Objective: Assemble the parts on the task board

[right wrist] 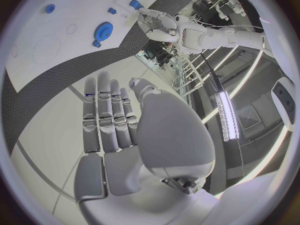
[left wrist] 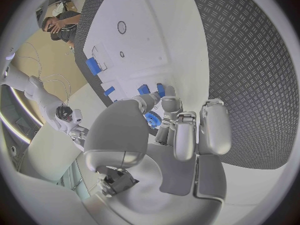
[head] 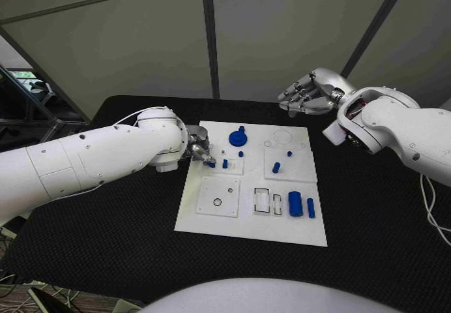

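Observation:
The white task board lies in the middle of the black table. My left hand is at the board's left edge with its fingers curled. It pinches a small blue part between thumb and fingers, just beside a short blue peg standing in a small square plate. A blue gear sits at the board's back. A blue cylinder and a blue bar lie at the front right. My right hand is raised beyond the board's back right corner, fingers partly open and holding nothing.
More small blue pegs stand on the right half of the board. A square plate with a round hole and two narrow slots lie toward the front. Black table lies open around the board.

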Tool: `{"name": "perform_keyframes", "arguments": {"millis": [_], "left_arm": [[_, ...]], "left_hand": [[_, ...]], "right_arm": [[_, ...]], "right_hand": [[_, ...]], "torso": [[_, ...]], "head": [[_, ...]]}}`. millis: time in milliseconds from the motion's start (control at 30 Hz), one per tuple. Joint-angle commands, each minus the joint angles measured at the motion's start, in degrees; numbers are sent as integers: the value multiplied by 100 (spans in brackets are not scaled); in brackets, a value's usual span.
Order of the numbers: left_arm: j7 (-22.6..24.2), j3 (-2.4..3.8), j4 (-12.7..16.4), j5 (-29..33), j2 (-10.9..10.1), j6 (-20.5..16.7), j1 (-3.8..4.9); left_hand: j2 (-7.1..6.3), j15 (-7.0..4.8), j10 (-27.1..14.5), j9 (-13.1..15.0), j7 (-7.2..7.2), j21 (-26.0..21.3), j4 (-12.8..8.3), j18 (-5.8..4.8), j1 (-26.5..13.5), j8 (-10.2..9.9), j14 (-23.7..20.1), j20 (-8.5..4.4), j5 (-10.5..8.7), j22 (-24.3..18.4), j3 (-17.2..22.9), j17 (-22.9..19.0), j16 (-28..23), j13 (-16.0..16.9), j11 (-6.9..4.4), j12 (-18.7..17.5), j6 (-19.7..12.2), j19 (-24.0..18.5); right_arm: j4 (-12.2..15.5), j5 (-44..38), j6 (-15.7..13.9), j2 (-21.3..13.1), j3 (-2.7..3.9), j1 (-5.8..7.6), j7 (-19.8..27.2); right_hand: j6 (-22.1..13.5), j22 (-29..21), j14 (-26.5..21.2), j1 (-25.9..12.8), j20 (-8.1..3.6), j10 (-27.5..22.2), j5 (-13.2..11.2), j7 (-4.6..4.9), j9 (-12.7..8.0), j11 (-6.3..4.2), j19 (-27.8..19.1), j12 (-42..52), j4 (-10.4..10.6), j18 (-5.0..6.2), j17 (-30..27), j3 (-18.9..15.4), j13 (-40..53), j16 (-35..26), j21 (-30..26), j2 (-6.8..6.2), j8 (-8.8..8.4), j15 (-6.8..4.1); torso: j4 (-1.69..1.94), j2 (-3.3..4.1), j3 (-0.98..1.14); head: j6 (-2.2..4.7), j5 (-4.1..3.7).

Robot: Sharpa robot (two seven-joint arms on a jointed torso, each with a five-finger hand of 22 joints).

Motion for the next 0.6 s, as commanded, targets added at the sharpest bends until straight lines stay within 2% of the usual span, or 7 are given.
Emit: {"name": "perform_keyframes", "arguments": {"millis": [33,600], "left_arm": [[-3,-8,-37,-131,-5,20,-5],[78,-7,-123,-145,167,363,-3]], "left_hand": [[-37,-30,44,12,5,28,-759,-405,22,8,575,-8,32,485,800,1420,26,-3,0,18,48,27],[-95,-36,86,18,-2,32,-789,-407,15,13,577,-15,31,493,838,1423,27,36,-7,40,68,33]], "right_arm": [[1,-9,30,2,3,7,56],[-1,-9,50,5,3,7,48]], "right_hand": [[28,-7,7,-49,45,12,15,18,7,23,-3,-27,-1,17,6,27,-9,-25,-26,-4,-21,40],[31,-13,15,-70,47,14,18,18,8,23,4,-28,6,18,11,32,-11,-37,-38,-3,-21,40]], "torso": [[-5,6,1],[-9,5,2]], "head": [[0,-8],[-26,-23]]}}
